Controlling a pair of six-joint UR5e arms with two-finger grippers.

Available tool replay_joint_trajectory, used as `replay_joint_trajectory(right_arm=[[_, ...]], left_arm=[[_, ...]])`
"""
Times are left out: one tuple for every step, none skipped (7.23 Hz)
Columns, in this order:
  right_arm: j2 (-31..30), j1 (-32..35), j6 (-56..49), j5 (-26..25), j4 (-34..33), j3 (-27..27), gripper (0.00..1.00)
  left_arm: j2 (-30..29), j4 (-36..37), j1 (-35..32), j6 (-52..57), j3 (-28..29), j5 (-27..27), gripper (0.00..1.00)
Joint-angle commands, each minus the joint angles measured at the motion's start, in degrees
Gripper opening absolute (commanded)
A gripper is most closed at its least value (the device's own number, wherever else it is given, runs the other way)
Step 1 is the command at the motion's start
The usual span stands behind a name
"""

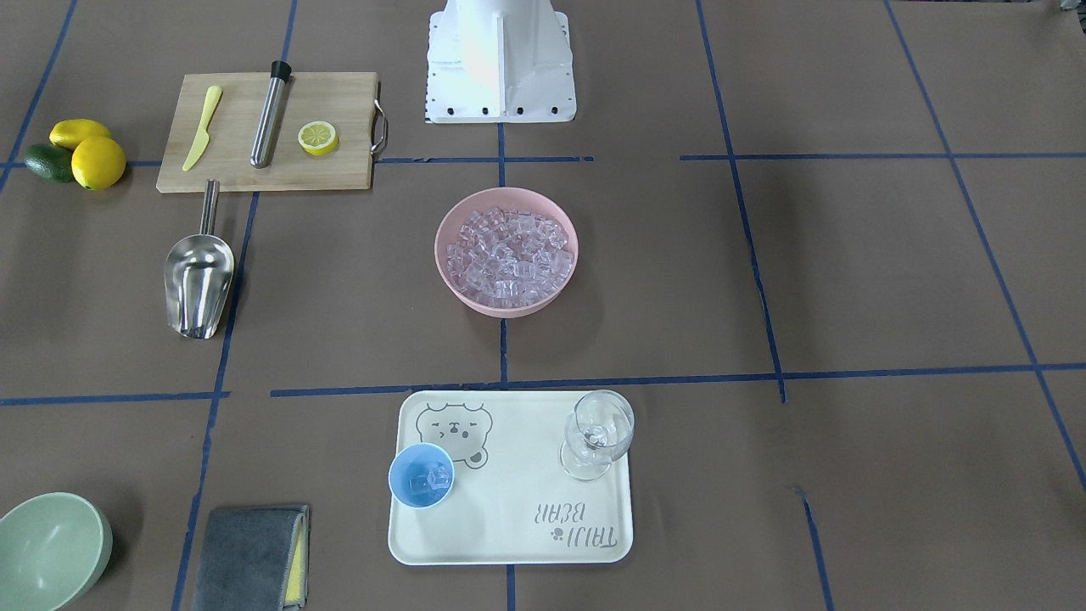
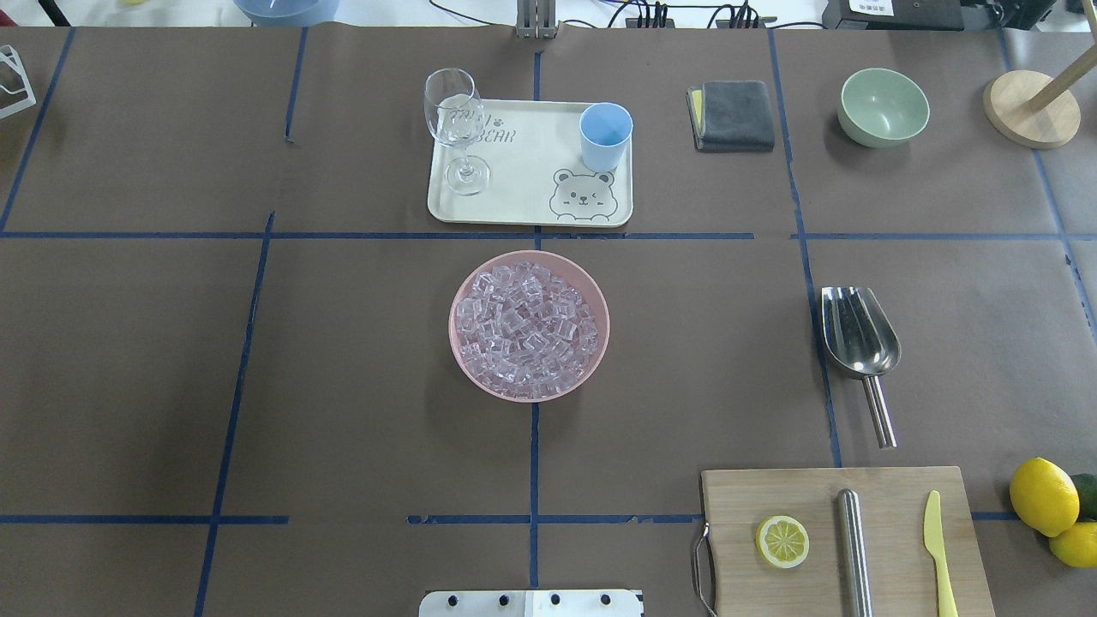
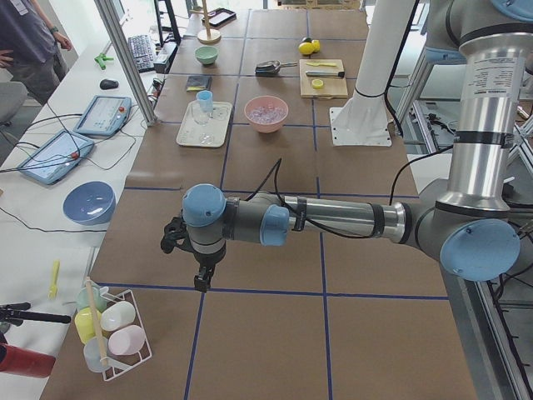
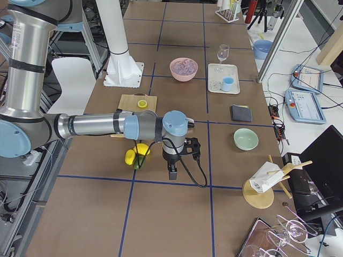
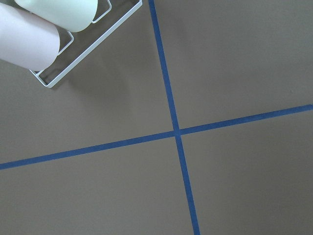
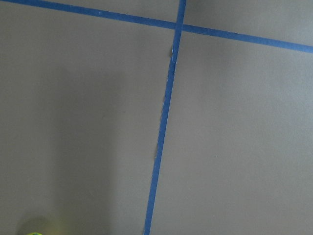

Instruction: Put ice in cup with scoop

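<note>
The ice (image 1: 506,255) fills a pink bowl (image 2: 463,360) at the table's middle. The light-blue cup (image 1: 422,475) stands on a white tray (image 1: 509,526) and holds a few ice cubes; it also shows in the overhead view (image 2: 605,135). The steel scoop (image 1: 198,276) lies empty on the table beside the cutting board, also seen from overhead (image 2: 860,338). My left gripper (image 3: 202,279) hangs over the table's left end, far from these. My right gripper (image 4: 171,172) hangs over the right end near the lemons. I cannot tell whether either is open or shut.
A wine glass (image 1: 598,433) shares the tray. A cutting board (image 1: 271,127) carries a lemon slice, a steel cylinder and a yellow knife. Lemons (image 1: 89,153), a green bowl (image 1: 51,547) and a grey cloth (image 1: 250,556) lie around. A wire rack of cups (image 3: 112,329) stands near the left gripper.
</note>
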Motion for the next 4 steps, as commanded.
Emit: replay_joint_trajectory(right_arm=[[0.1, 0.0, 0.0, 0.0, 0.0, 0.1, 1.00], [0.0, 0.0, 0.0, 0.0, 0.0, 0.2, 1.00], [0.0, 0.0, 0.0, 0.0, 0.0, 0.1, 1.00], [0.0, 0.0, 0.0, 0.1, 0.0, -0.1, 1.00]], left_arm=[[0.5, 0.0, 0.0, 0.0, -0.2, 0.0, 1.00], [1.2, 0.0, 0.0, 0.0, -1.4, 0.0, 1.00], [1.5, 0.0, 0.1, 0.0, -1.5, -0.1, 1.00], [1.5, -0.1, 0.1, 0.0, -1.5, 0.0, 1.00]])
